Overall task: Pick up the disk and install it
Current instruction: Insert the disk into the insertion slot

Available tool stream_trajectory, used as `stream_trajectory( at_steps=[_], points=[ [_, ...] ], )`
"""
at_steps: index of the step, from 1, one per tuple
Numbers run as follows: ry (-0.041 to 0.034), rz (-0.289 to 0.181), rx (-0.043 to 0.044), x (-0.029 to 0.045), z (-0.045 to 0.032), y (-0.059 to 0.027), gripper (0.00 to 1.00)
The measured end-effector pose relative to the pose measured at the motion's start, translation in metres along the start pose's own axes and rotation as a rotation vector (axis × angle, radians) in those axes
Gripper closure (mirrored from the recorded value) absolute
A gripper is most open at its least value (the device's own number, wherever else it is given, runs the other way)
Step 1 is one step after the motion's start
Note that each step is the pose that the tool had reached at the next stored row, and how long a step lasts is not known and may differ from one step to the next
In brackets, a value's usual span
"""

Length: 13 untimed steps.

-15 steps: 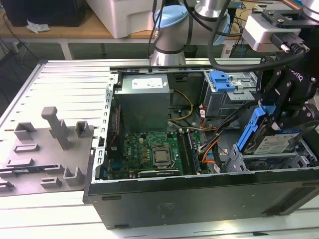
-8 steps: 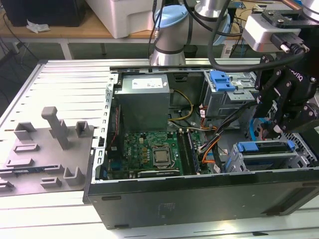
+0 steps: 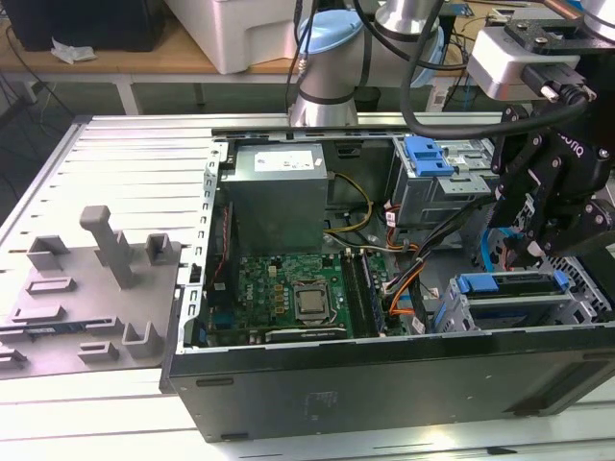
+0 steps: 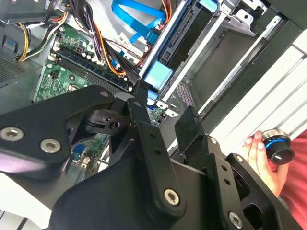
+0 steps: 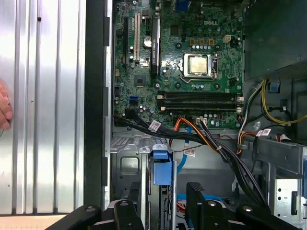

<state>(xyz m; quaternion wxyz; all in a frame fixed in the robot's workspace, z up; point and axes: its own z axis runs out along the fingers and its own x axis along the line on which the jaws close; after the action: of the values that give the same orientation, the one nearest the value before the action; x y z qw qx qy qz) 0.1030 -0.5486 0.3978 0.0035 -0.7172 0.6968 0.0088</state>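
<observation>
The claw (image 5: 165, 194) hangs spread and empty, with the disk (image 5: 160, 168) in its bay just beneath, between the fingers; I judge a skewed push could jam its rails or snag the cables (image 5: 216, 143) beside the claw.

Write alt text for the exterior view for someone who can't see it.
The black end effector hangs just above the disk, blue-railed and sitting in the drive cage at the exterior view's right of an open computer case. A grey power supply and green motherboard lie toward the exterior view's left.
</observation>
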Motion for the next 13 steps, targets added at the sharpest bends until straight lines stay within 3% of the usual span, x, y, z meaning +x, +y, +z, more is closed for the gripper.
stream_trajectory(
  at_steps=[13],
  points=[
    [0.0, 0.0, 0.0, 0.0, 0.0002, 0.0, 0.5]
  ],
)
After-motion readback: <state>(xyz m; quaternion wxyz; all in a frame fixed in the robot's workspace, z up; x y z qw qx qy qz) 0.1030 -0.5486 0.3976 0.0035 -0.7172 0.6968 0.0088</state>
